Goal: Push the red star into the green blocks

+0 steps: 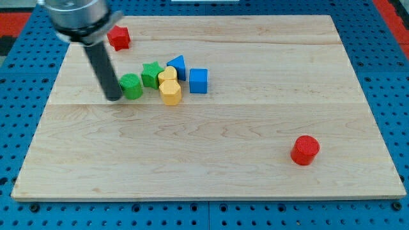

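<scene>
The red star [118, 38] lies near the view's top left of the wooden board. The green round block [131, 86] and the green star [152, 73] sit below and to its right, in a cluster. My tip [114, 98] rests on the board just left of the green round block, touching or nearly touching it. The rod rises up and left from there. The tip is well below the red star.
A blue triangular block [177, 66], a blue cube [198, 80] and two yellow blocks [169, 88] crowd the green star's right side. A red cylinder [305, 150] stands alone at the lower right. The board's left edge [39, 121] is near.
</scene>
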